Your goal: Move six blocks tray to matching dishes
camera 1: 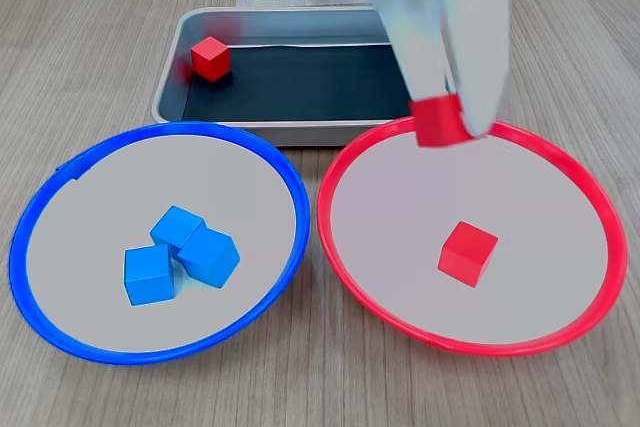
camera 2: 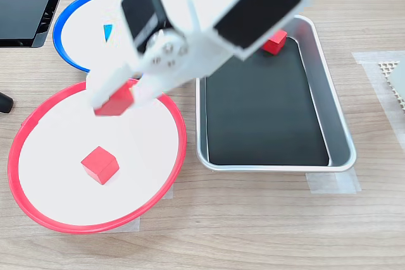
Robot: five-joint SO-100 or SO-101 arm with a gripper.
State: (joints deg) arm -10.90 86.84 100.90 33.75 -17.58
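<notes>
Three blue blocks point(camera 1: 180, 252) lie clustered in the blue-rimmed dish point(camera 1: 60, 172), one red block point(camera 1: 468, 253) rests in the red-rimmed dish point(camera 1: 600, 207), and another red block point(camera 1: 210, 58) waits in a corner of the tray point(camera 1: 300, 132). The hand point(camera 1: 440, 122) is closed on a sixth, red block point(camera 1: 438, 120), held above the red-rimmed dish's near-tray edge, probably for release there. The surface point(camera 1: 90, 37) is pale wood-grain, with tape at a tray corner.

Both fixed views look steeply down, sharing tray point(camera 1: 170, 77) and red-rimmed dish point(camera 2: 25, 124).
</notes>
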